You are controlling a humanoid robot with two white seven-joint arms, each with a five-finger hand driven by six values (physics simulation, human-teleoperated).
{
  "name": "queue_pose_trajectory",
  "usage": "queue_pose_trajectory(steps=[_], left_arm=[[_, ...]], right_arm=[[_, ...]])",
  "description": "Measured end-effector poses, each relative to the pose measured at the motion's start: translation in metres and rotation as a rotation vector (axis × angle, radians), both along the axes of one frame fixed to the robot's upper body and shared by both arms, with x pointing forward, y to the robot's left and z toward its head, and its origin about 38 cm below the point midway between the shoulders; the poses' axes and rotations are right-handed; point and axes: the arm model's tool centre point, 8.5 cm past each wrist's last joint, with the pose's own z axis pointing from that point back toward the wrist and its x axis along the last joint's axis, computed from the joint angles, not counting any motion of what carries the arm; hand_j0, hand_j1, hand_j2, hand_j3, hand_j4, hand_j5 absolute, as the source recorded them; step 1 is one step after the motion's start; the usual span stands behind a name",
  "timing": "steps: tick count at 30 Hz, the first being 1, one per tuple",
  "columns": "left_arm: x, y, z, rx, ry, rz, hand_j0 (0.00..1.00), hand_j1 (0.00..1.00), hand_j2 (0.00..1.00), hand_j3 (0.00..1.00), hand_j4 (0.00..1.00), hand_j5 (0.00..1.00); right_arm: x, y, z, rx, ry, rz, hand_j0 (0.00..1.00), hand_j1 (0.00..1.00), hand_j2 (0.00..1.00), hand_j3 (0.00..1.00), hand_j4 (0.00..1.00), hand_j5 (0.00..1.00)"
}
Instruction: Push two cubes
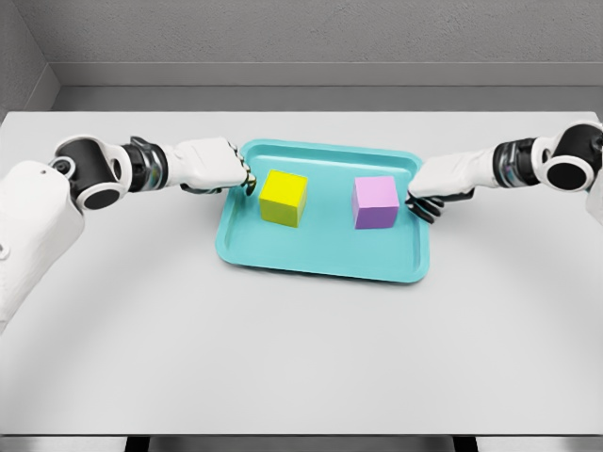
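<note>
Head view: a teal tray (320, 264) lies on the grey tabletop (301, 358) with a yellow cube (284, 197) at its left and a purple cube (376, 201) at its right, well apart. The left robot hand (215, 167) — fingers curled, holding nothing — sits at the tray's left rim just beside the yellow cube. The right robot hand (439, 186), likewise curled and empty, is near the purple one. Both cubes look rigid and light (probably quick to slide), so press low on each outer face — no grip needed.
</note>
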Motion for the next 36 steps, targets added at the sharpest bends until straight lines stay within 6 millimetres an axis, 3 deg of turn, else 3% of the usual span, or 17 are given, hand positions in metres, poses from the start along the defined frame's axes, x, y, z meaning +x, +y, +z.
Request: queue_pose_trajectory(steps=[21,36], left_arm=[[-0.002,-0.016,0.001,-0.018,0.003,-0.028,0.63,0.63,0.63,0.63,0.63,0.63],[-0.003,-0.042,-0.001,-0.026,0.005,-0.072,0.63,0.63,0.63,0.63,0.63,0.63]], right_arm=[[0.000,0.013,-0.004,-0.013,0.011,0.030,0.15,0.15,0.15,0.15,0.15,0.15],[0.000,0.026,-0.003,-0.007,0.012,0.052,0.15,0.15,0.15,0.15,0.15,0.15]])
